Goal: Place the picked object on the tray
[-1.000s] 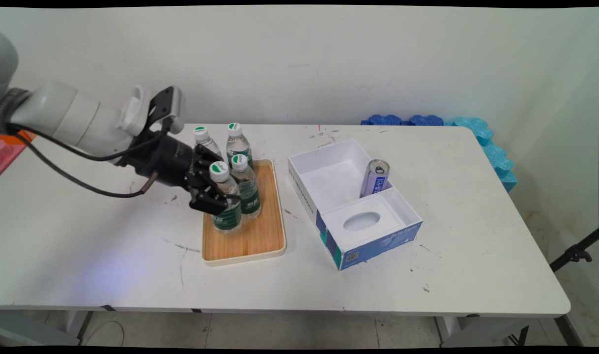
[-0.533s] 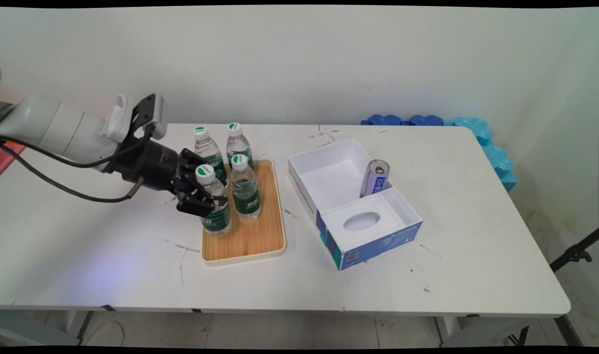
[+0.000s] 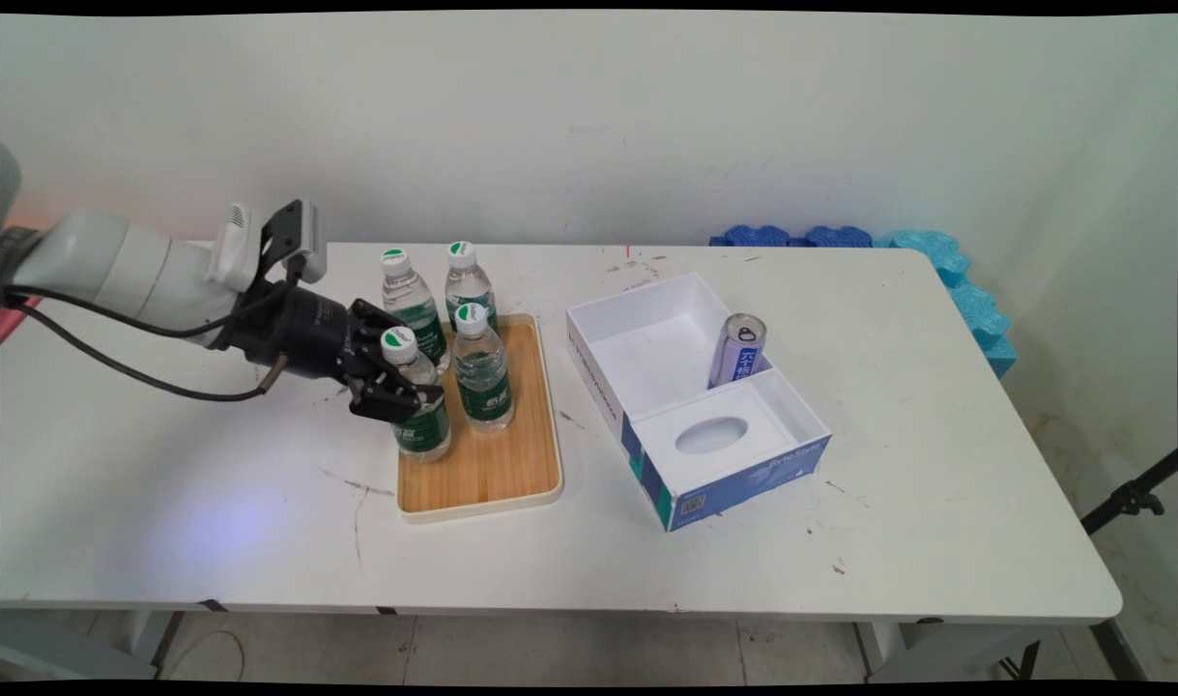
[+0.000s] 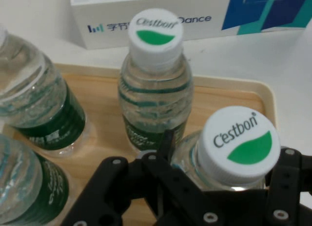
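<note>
Since the earlier frames the black two-finger gripper has pulled left, dragging its clear green-labelled water bottle with white cap to the near-left edge of the wooden tray with cream rim. Fingers are clamped on the bottle below its neck. Three like bottles stand just right and behind. White-and-blue open box holding a silver can sits right. Step in hand is setting the bottle down on the tray; the gripper is about to let go.

Four bottles on a tray left of centre: near-left bottle between gripper fingers, another to its right, two behind. Right of tray, a box with a can inside.
</note>
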